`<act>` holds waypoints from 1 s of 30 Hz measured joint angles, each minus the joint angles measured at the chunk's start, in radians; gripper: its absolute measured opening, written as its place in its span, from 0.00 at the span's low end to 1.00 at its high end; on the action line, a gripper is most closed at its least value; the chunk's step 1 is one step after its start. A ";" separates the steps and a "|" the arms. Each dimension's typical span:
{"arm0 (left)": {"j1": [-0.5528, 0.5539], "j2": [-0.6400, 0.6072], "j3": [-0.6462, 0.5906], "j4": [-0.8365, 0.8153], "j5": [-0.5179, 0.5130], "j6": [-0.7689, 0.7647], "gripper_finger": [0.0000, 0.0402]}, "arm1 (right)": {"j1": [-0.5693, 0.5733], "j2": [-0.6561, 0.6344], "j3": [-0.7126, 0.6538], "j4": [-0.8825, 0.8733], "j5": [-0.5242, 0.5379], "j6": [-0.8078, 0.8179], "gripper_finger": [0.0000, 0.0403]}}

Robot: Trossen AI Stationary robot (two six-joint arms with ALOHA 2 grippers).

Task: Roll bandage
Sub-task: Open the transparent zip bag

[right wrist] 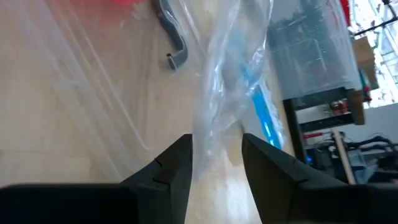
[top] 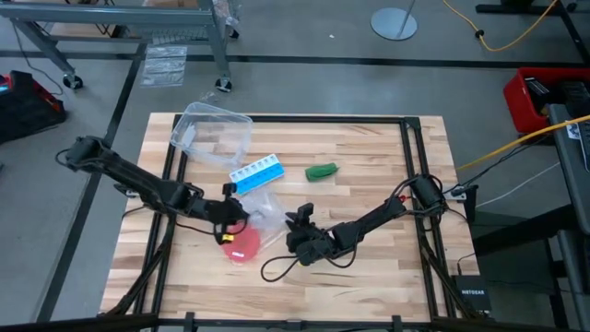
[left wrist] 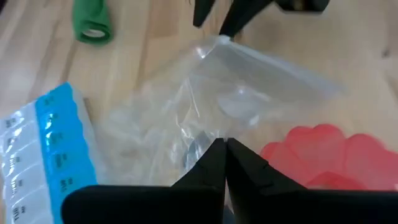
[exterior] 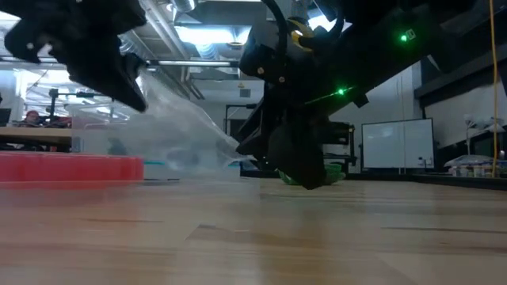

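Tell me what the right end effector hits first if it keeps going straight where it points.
Probably the crumpled clear plastic bag, lying between the right end effector's open fingers. Beyond it is the blue-and-white pill box; depth is unclear.

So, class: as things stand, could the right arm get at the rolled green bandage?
Probably not at once. The right gripper straddles an edge of the clear plastic bag, which the shut left gripper pinches. The bandage lies apart on bare wood, nothing blocking it.

One bandage [top: 322, 171], one pill box [top: 256, 174], one red disc [top: 244, 245], two clear plastic items (bag [top: 265, 214], tub [top: 211, 132]).
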 joint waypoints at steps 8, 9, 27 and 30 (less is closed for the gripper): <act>0.006 -0.129 0.000 -0.081 0.000 -0.098 0.00 | 0.000 -0.001 0.000 0.001 0.002 -0.025 0.36; 0.006 -0.139 0.000 -0.081 0.000 -0.099 0.00 | 0.000 -0.001 0.000 0.002 0.002 -0.025 0.36; 0.006 -0.161 0.000 -0.110 0.003 -0.128 0.00 | 0.000 -0.008 0.001 0.046 -0.070 0.034 0.36; 0.006 -0.161 0.000 -0.115 0.002 -0.129 0.00 | 0.000 -0.025 0.001 0.032 -0.080 0.046 0.36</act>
